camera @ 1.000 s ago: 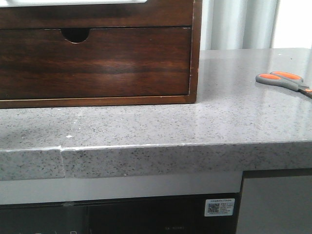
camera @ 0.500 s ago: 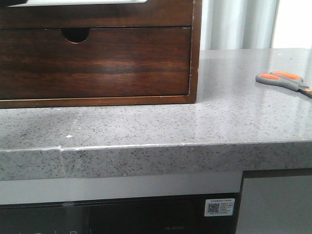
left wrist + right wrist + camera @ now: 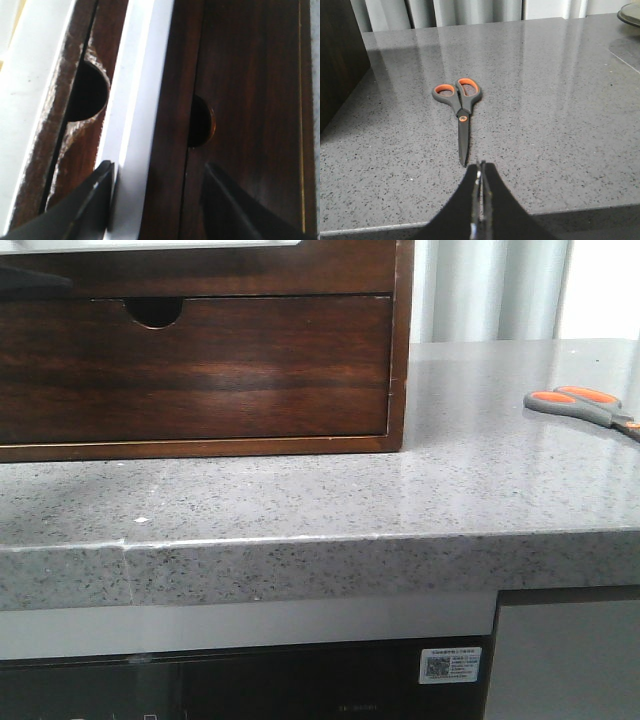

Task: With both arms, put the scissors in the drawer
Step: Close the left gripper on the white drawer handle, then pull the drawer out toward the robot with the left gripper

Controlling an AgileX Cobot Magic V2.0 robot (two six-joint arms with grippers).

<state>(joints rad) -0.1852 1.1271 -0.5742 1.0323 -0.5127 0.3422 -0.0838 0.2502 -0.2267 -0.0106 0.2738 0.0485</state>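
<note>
The drawer [image 3: 195, 365] is closed inside its wooden case [image 3: 402, 340], which stands at about 10 o'clock on the grey tabletop [image 3: 330, 490]. The scissors [image 3: 585, 408] lie flat on the tabletop at about 2 o'clock in the front view, well apart from the case, blades closed.

In the left wrist view, the left tool [image 3: 157, 197] is open, holds nothing, and hangs close in front of the dark wood, its fingers standing on both sides of the pale strip, the right-hand one just short of the half-round notch [image 3: 201, 121] of the drawer. A second notch [image 3: 86, 92] belongs to the part above it.

The right tool [image 3: 480, 200] is pressed closed and empty, and it points at the tips of the blades.

The step in hand seems to be the opening of the drawer. To do it well, I think the left tool should put one finger into the lower notch, not the upper one, hook the top edge of the front, and pull straight out so the case does not slide. The right tool must open before it goes down over the scissors, best near the pivot.
</note>
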